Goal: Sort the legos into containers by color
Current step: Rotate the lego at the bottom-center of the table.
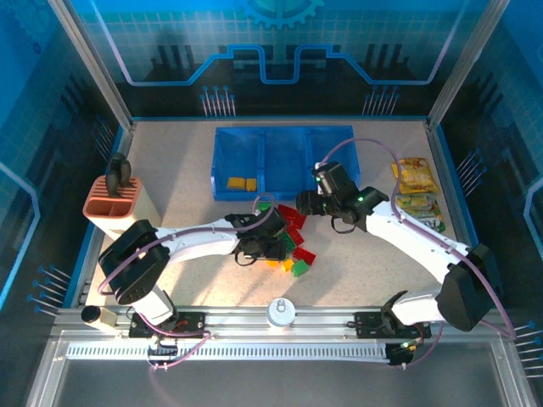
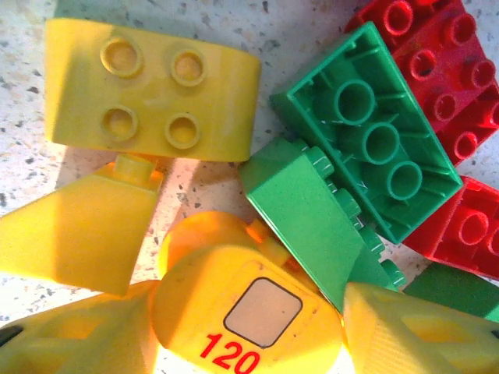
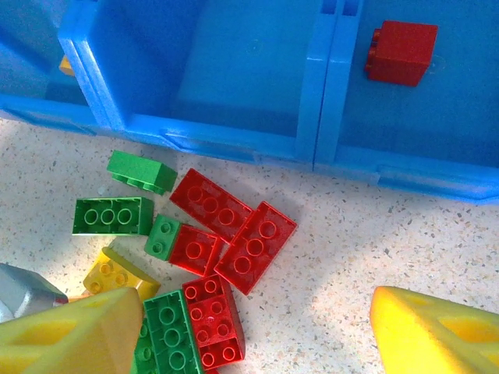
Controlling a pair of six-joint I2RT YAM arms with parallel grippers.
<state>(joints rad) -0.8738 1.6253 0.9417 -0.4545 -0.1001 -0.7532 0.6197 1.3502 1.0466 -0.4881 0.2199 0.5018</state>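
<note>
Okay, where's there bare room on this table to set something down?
Bare tabletop lies between the orange holder and the blue tray, and between the lego pile and the front rail. Crowded: the pile itself, just before the tray.

On my overhead feed the worktop [image 1: 187, 170] is unevenly lit, tinted blue by the enclosure walls [image 1: 34, 127], with a washed-out white strip along the near rail [image 1: 280, 349]. My left wrist camera sits very close: the bricks [image 2: 148, 93] look saturated, with blown-out glare at the lower left. On the right wrist feed the bricks are crisp, the yellow fingers [image 3: 70, 335] soft and blurred.
</note>
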